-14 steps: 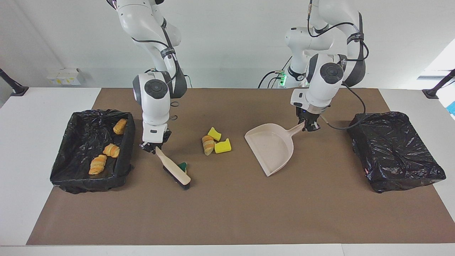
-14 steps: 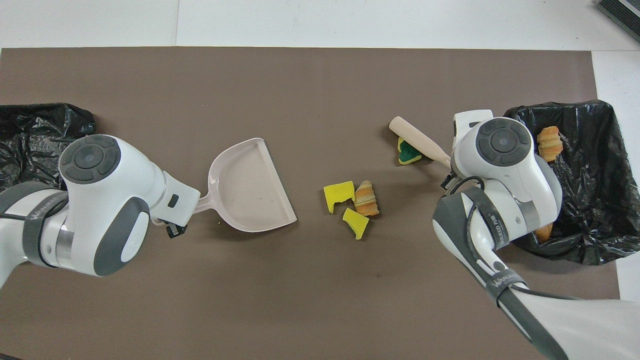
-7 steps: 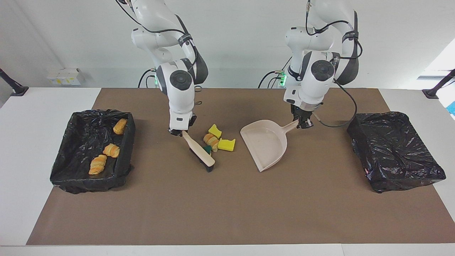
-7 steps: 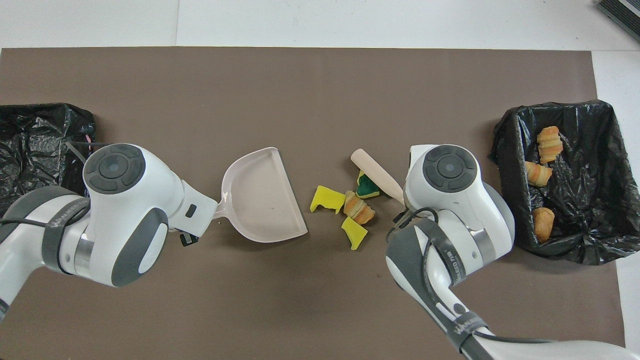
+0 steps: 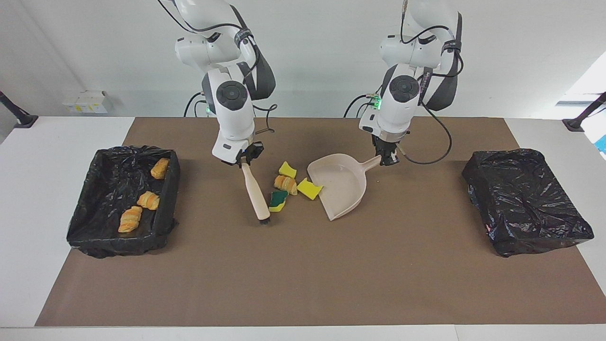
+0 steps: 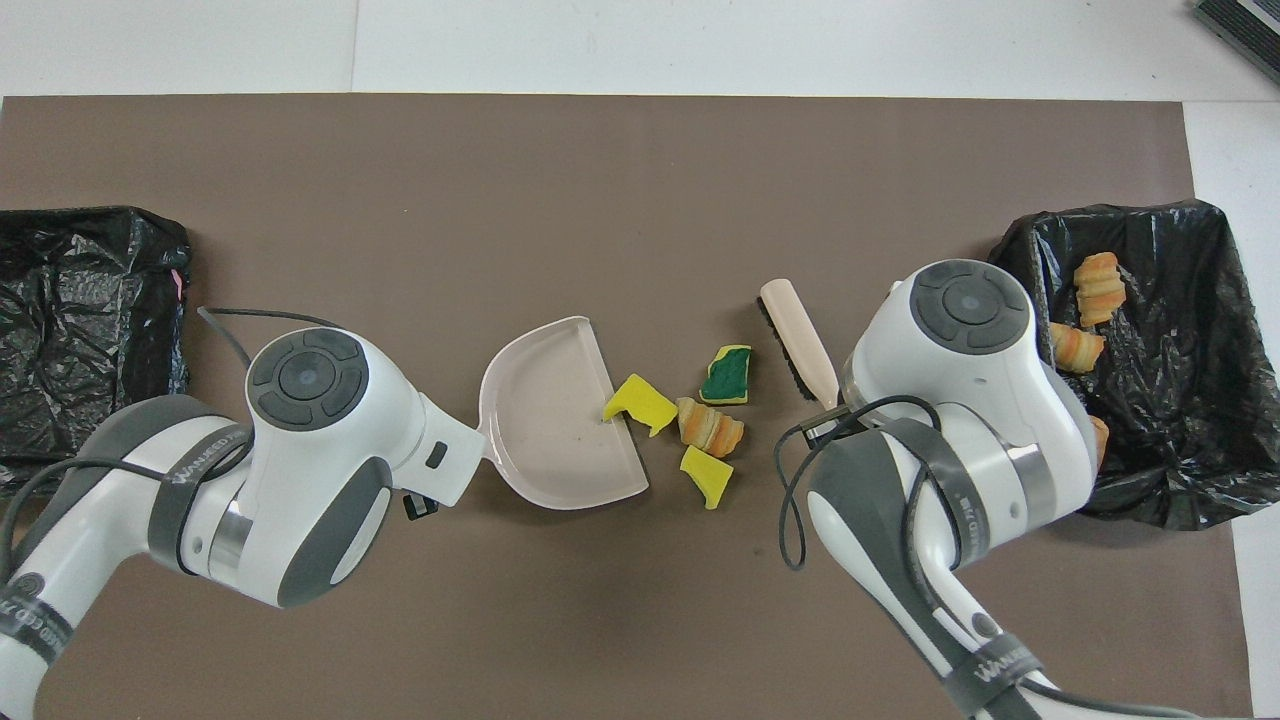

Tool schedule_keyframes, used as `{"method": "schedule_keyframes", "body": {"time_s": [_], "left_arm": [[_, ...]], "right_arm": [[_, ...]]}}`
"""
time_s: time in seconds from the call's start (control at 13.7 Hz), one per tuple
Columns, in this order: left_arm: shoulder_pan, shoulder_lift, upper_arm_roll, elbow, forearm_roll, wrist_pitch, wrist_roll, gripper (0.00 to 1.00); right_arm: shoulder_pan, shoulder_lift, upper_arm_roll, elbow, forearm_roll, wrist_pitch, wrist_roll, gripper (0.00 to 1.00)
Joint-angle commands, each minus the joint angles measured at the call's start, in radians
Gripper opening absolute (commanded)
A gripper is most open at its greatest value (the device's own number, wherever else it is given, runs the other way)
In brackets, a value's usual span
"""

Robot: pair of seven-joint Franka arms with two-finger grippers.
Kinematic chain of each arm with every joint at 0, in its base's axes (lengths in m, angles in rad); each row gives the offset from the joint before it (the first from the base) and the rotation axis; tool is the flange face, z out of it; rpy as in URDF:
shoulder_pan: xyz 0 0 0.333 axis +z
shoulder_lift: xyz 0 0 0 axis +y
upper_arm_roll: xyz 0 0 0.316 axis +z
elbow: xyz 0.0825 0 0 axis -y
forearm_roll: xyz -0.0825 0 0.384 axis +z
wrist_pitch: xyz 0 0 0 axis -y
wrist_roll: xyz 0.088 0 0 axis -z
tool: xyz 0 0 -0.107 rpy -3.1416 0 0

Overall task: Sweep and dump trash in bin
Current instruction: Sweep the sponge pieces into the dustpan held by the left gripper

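Claw of the right arm [image 5: 244, 158] shut tight on the thin end of the brush [image 5: 255, 194], just over the brown mat [image 5: 303, 284]. Brush slanted down, bristles a little above the mat right beside the green-faced sponge bit [image 5: 278, 201]. Left claw [image 5: 389, 158] clamped on the handle of the dustpan [image 5: 338, 182], pan mouth turned toward the brush. Between brush and pan, mid-mat: one bread piece [image 5: 285, 184] and two yellow sponge bits [image 5: 285, 169], one of them at the pan's lip. Likely all light, soft and squashy, quick to roll or hop away, so better pushed slowly with the bristles than pinched. Both arms bent over, wrists pointing down. More bread in the black bin [image 5: 168, 189] at the right arm's end.
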Motion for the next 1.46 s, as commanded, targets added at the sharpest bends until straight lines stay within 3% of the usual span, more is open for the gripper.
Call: {"method": "schedule_keyframes", "body": {"time_s": [0.0,0.22,0.51,0.8,1.1,1.39], "left_arm": [[-0.024,-0.035,0.014,-0.059,0.005,0.044,-0.018,0.00],[-0.024,-0.035,0.014,-0.059,0.005,0.045,-0.023,0.00],[-0.024,-0.035,0.015,-0.060,0.003,0.044,-0.032,0.00],[-0.022,-0.035,0.015,-0.060,0.003,0.045,-0.032,0.00],[-0.021,-0.035,0.015,-0.059,0.003,0.045,-0.032,0.00],[-0.016,-0.034,0.017,-0.057,0.003,0.044,-0.031,0.00]], "right_arm": [[-0.040,-0.073,0.007,-0.115,0.031,0.019,0.116,0.00],[-0.034,-0.125,0.007,-0.238,0.121,0.110,0.130,0.00],[0.096,-0.081,0.010,-0.242,0.157,0.217,0.340,0.00],[0.216,0.017,0.010,-0.159,0.249,0.253,0.417,0.00],[0.289,0.154,0.014,0.017,0.336,0.254,0.407,0.00],[0.316,0.186,0.016,0.105,0.413,0.263,0.393,0.00]]}}
